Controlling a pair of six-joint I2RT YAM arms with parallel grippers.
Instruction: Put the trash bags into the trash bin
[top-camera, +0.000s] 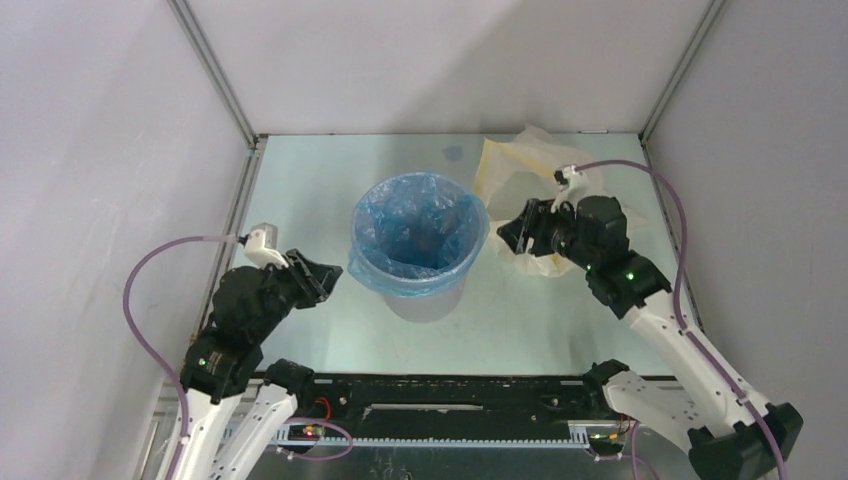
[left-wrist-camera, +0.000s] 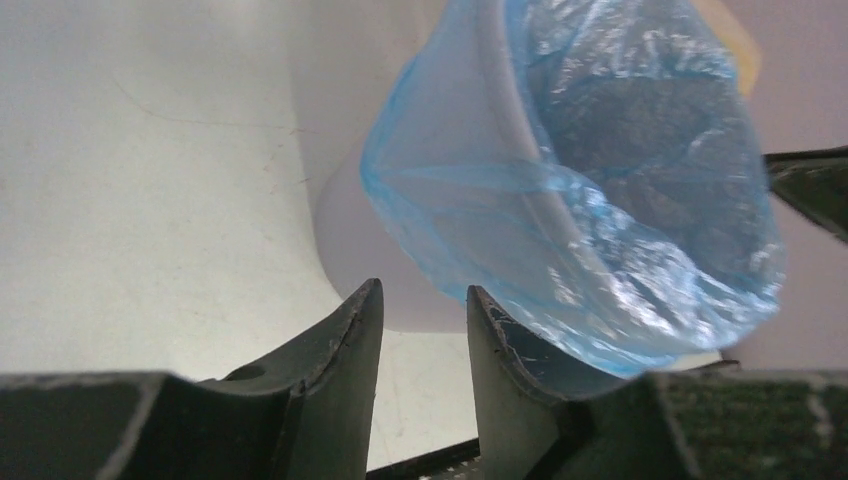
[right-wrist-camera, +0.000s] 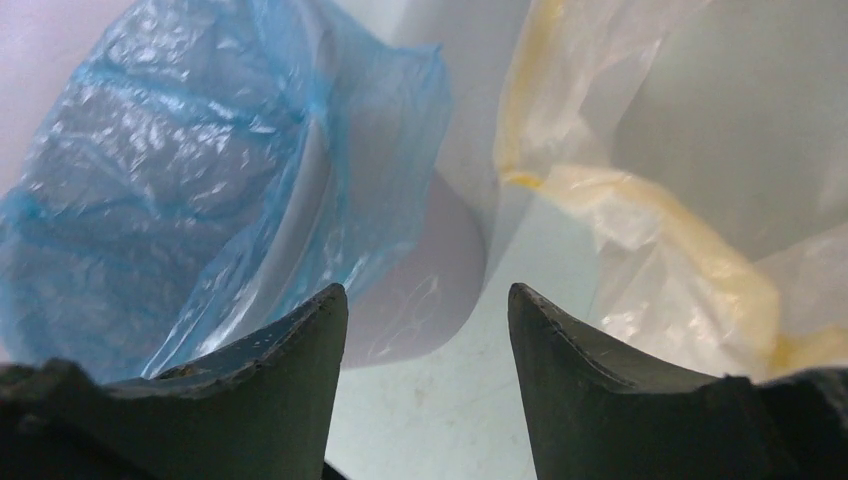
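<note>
Trash bag (top-camera: 420, 225): thin, crinkly blue, sitting inside the trash bin (top-camera: 425, 305) at mid-counter (top-camera: 310, 180). Opened out as a liner, top edge folded outward over the rim and hanging part-way down the outside wall.

Far left: left end effector (top-camera: 325, 280), about level with the bin's rim, pointing at its left side, near but apart. From the left wrist camera: fingers (left-wrist-camera: 340, 360) parted, nothing between them, only pale bin wall and counter showing through the gap. Blue overhang right at the tip of one finger; contact there impossible to tell.

Centre: bin upright, pale grey-lavender below the blue fringe.

Right of it: right end effector (top-camera: 508, 235), about level with the rim, aimed at the bin's right side, close yet not touching. From the right wrist camera: fingers (right-wrist-camera: 290, 370) spread wide, gripping nothing, bin wall and counter visible between the tips, blue overhang left of the gap.

Far right: pale yellow translucent bag (top-camera: 510, 160), crumpled on the counter toward the back right corner, partly behind the right end effector.
</note>
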